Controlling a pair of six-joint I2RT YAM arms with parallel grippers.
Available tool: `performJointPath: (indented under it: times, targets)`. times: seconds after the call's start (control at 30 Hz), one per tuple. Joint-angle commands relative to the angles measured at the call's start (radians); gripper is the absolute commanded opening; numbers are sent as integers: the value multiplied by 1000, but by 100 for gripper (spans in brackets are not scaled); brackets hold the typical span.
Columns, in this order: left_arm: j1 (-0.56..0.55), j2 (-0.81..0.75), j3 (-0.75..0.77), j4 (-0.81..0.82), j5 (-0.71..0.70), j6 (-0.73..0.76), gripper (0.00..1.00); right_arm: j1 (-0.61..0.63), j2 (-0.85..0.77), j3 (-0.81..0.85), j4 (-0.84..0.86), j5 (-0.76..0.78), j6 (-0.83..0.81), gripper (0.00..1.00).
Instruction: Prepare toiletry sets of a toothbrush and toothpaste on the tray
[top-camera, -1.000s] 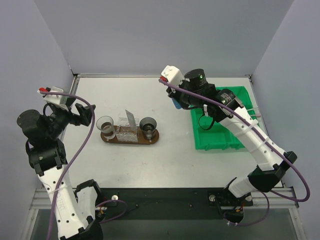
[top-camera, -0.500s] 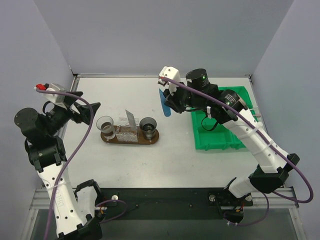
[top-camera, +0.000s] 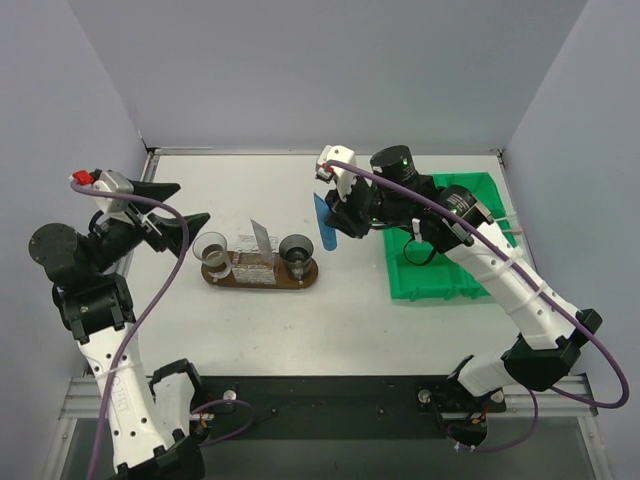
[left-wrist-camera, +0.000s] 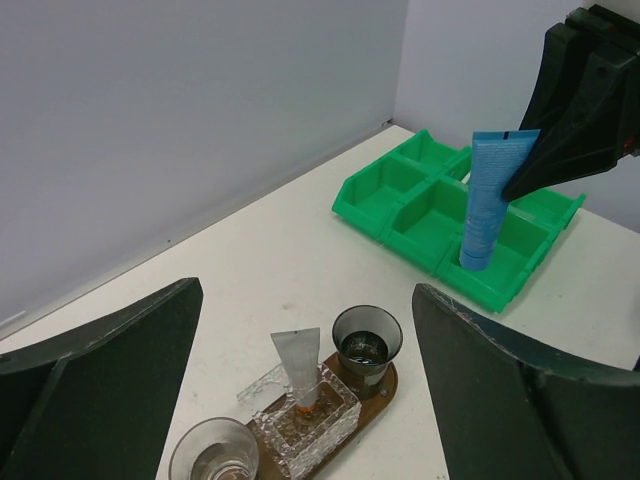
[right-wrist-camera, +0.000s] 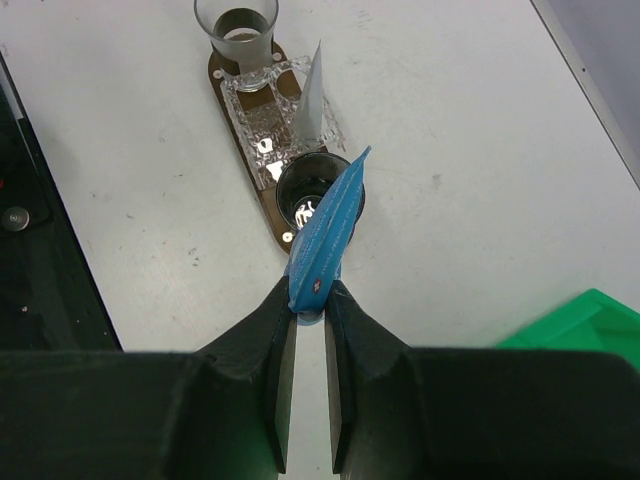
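tabletop (top-camera: 300, 190) was off-white and matte, closed in by plain lavender-grey walls (top-camera: 300, 70) at the back and both sides. left of centre lay the dark brown oval tray (top-camera: 311, 279), carrying a clear cup and a smoky grey one at its ends and a clear cut-glass holder (top-camera: 255, 268) between them. a grey tube (top-camera: 262, 236) stood in the holder, orange end down. a green sectioned bin (top-camera: 440, 275) sat on the right side of the table; its contents could not be made out.

the right gripper (right-wrist-camera: 309, 305) was clamped on the blue toothpaste tube (right-wrist-camera: 327, 235), holding it in the air between bin and tray, near the tray's right-hand cup. the left gripper (top-camera: 186, 207) hung with its jaws spread wide, left of the tray, holding nothing.
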Motion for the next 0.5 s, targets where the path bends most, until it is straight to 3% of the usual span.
performJointPath:
  times: [0.0,0.47]
  targets:
    - [-6,37,29,61,66,-59,97,7,-60,-6,53,-51,13,0]
    - [-121,137,183,-82,211,108,97,61,-19,62,-31,-160,-71,0]
